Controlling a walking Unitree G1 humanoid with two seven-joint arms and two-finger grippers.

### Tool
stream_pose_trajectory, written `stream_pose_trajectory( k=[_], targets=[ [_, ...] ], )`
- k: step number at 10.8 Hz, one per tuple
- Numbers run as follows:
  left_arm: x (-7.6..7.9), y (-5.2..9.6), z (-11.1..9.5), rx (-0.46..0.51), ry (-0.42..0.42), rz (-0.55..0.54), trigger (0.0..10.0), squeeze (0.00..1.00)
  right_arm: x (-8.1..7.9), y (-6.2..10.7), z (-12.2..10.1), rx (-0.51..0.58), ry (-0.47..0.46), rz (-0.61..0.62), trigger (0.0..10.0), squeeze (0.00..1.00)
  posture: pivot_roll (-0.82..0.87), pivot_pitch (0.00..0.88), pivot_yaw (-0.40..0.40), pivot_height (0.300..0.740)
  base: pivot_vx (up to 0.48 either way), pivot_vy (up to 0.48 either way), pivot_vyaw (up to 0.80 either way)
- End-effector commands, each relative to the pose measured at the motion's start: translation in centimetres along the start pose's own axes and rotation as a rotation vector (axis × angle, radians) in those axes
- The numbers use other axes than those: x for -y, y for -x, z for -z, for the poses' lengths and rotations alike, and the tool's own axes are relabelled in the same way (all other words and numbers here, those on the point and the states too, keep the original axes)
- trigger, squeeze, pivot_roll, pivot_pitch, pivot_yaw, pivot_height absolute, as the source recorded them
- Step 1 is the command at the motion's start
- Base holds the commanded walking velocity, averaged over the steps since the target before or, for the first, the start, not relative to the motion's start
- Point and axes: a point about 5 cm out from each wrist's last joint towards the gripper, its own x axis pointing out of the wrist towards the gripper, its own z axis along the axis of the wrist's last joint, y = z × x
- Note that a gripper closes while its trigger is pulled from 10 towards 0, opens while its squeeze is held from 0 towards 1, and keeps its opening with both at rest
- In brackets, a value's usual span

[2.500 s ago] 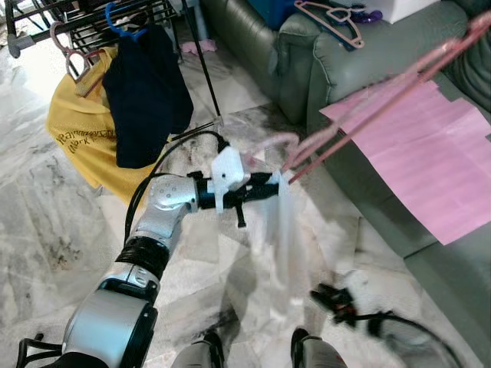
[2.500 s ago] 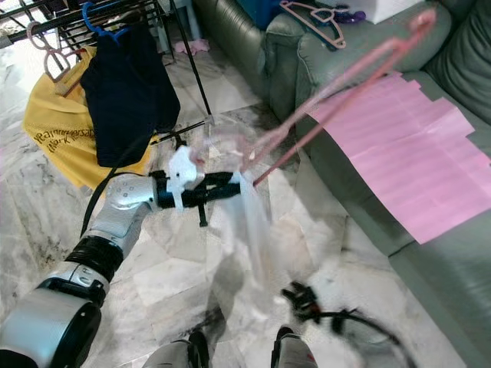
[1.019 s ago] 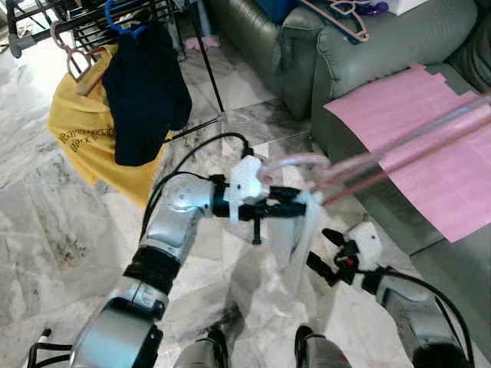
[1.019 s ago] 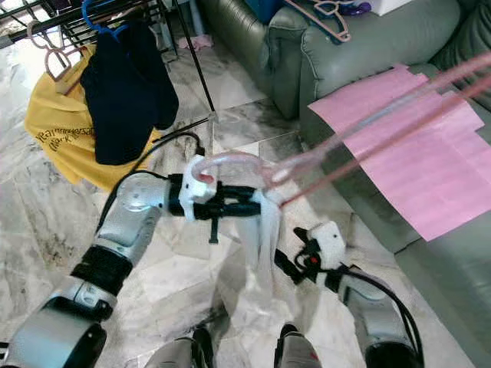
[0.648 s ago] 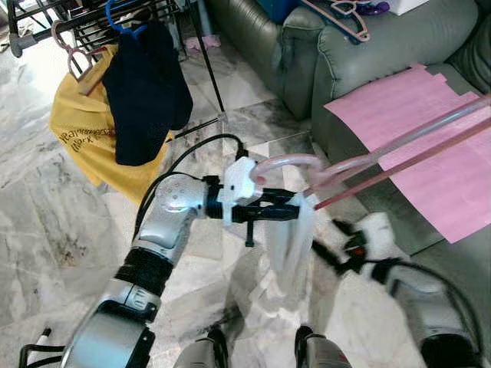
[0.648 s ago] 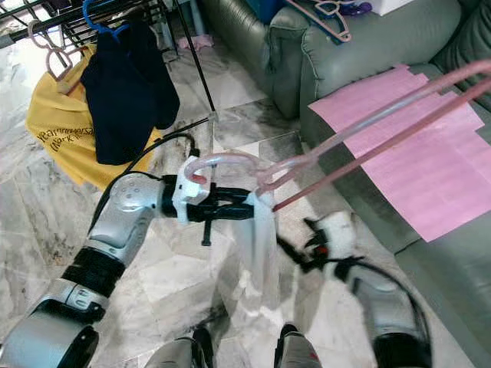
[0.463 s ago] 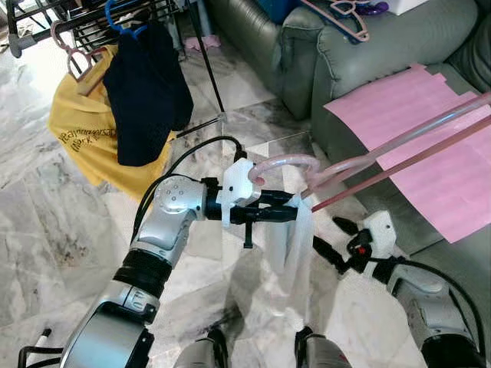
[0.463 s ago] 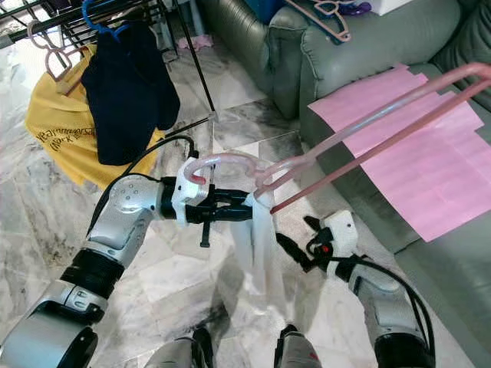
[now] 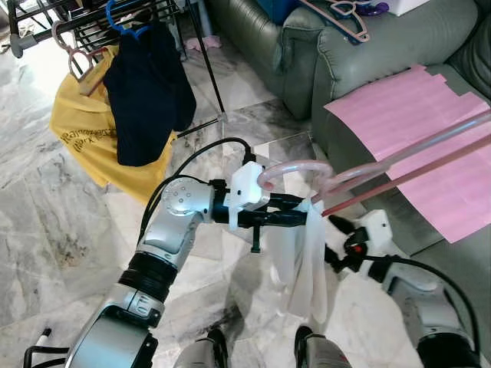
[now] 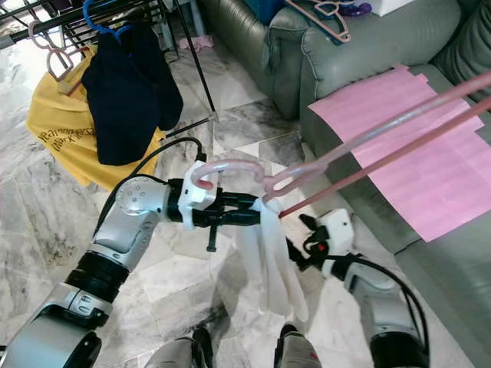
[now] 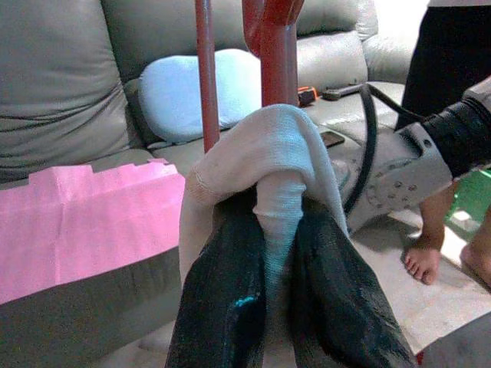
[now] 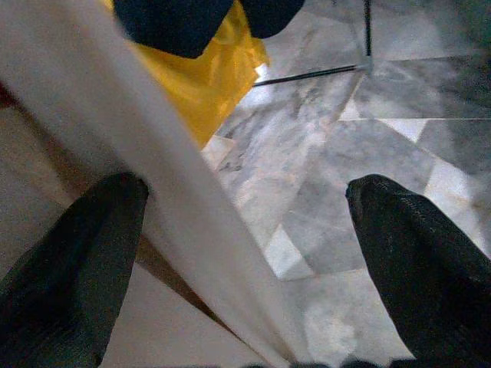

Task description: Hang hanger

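Gripping white cloth (image 9: 305,253) pinched between closed fingers, the left gripper (image 9: 295,220) holds it where it drapes the pink hanger (image 10: 360,149). Beside it, the right gripper (image 12: 238,261) spreads open around the cloth's edge. Marble floor (image 9: 46,222) lies open toward the drying rack (image 9: 92,19); the hanger's far end is cut off over the sofa (image 9: 345,54).

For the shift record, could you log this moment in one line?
left hand: shut on white cloth | pink hanger: held | right hand: open beside cloth

The pink hanger (image 9: 399,157) runs off the right edge.
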Motion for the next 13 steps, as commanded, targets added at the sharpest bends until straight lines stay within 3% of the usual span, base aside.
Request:
stream_pose_trajectory(
  k=[1, 4, 5, 7, 10, 11, 12, 13],
  targets=[
    [0.0, -0.2, -0.7, 0.024, -0.024, 0.002, 10.0, 0.00, -1.1, -0.4, 0.5, -0.017, -0.015, -0.060, 10.0, 0.29, -0.14, 0.234, 0.126, 0.740, 0.000, 0.000, 0.00],
    [-0.1, -0.4, -0.9, 0.032, -0.036, -0.003, 10.0, 0.00, -2.1, -1.0, 0.7, -0.030, -0.031, -0.121, 10.0, 0.19, -0.14, 0.235, 0.126, 0.740, 0.000, 0.000, 0.00],
    [0.0, -0.6, -1.3, 0.041, -0.042, 0.010, 10.0, 0.00, -1.9, -1.2, 0.8, -0.034, -0.025, -0.097, 10.0, 0.18, -0.14, 0.236, 0.126, 0.740, 0.000, 0.000, 0.00],
    [0.5, -1.1, -3.3, 0.104, -0.044, 0.065, 10.0, 0.00, -0.2, -1.8, 1.4, -0.082, -0.005, 0.076, 10.0, 0.11, -0.14, 0.236, 0.126, 0.740, 0.000, 0.000, 0.00],
    [0.4, -1.7, -6.2, 0.190, -0.049, 0.085, 10.0, 0.00, -0.4, -3.2, 2.4, -0.099, -0.083, 0.149, 10.0, 0.00, -0.12, 0.236, 0.125, 0.740, 0.000, 0.000, 0.00],
    [0.6, -1.9, -6.5, 0.205, -0.044, 0.086, 10.0, 0.00, -0.5, -3.7, 2.8, -0.111, -0.110, 0.171, 8.4, 0.00, -0.12, 0.236, 0.123, 0.740, 0.000, 0.000, 0.00],
    [0.4, -1.9, -6.8, 0.216, -0.049, 0.074, 10.0, 0.00, -0.5, -3.6, 3.5, -0.153, -0.135, 0.195, 0.0, 0.00, -0.12, 0.235, 0.117, 0.740, 0.000, 0.000, 0.00],
    [0.1, -1.8, -7.1, 0.221, -0.055, 0.063, 10.0, 0.00, -0.5, -3.3, 4.1, -0.175, -0.158, 0.210, 0.0, 0.00, -0.12, 0.236, 0.115, 0.740, 0.000, 0.000, 0.00]
  ],
)
